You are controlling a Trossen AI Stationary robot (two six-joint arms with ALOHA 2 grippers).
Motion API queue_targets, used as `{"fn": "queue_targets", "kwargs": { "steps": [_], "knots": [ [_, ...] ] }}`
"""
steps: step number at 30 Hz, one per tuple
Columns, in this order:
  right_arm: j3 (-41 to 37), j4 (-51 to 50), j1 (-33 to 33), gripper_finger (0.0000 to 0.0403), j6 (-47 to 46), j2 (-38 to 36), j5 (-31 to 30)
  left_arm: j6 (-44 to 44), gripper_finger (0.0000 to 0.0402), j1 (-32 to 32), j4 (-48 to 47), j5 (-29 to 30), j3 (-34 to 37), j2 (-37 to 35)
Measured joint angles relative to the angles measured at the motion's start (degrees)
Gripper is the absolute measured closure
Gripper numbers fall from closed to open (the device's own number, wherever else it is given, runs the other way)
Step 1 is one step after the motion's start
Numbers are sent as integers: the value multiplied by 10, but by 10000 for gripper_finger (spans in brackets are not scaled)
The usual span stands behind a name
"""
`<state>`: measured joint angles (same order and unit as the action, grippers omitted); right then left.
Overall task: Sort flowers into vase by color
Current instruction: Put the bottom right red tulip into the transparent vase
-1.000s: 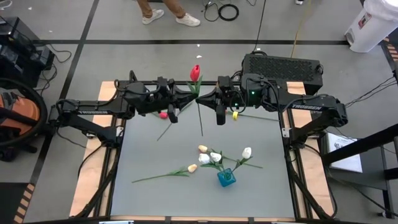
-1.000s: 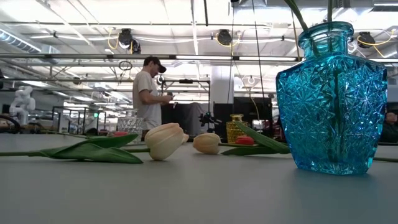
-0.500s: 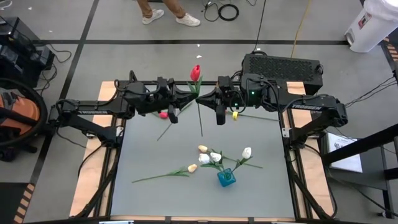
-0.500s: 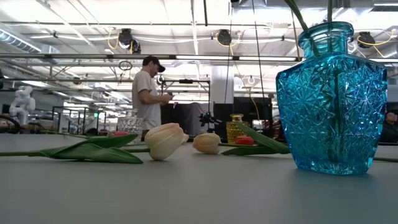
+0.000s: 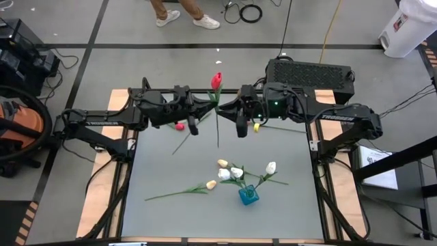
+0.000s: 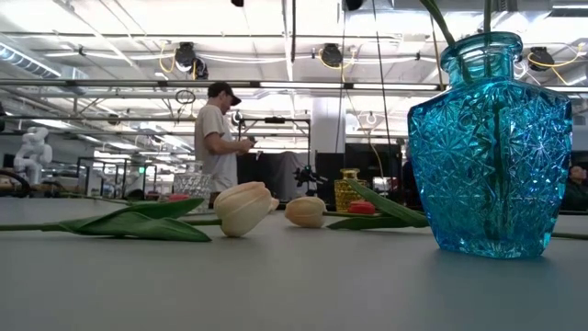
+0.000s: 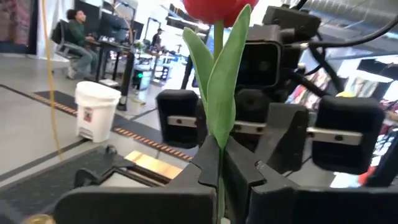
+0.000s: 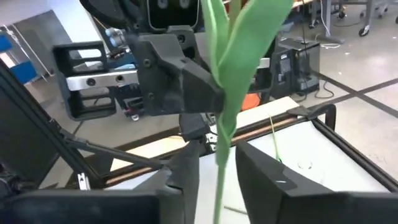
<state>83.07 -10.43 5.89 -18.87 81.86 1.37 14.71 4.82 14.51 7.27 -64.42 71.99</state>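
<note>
Right gripper (image 8: 214, 163) fingers sit apart with a thin green stem (image 8: 219, 180) running up through the gap between them, not pinched; a broad green leaf (image 8: 249, 56) rises tilted from the stem and the flower head is cut off from view. Just behind the stem the left gripper (image 8: 208, 93) faces this way with its dark fingers closed on the same stem. Beyond lie the table edge (image 8: 280, 121), grey floor and equipment on a rack.
</note>
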Motion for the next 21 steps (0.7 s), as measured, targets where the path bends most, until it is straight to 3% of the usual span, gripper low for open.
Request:
{"fn": "queue_targets", "kwargs": {
  "steps": [10, 21],
  "knots": [
    [0, -70, 1, 263, 20, -37, -46, -44, 394, 6, -48, 86, 0, -22],
    [0, -155, 0, 261, 14, -85, -47, -77, 394, 73, -192, 162, 0, -132]
  ]
}}
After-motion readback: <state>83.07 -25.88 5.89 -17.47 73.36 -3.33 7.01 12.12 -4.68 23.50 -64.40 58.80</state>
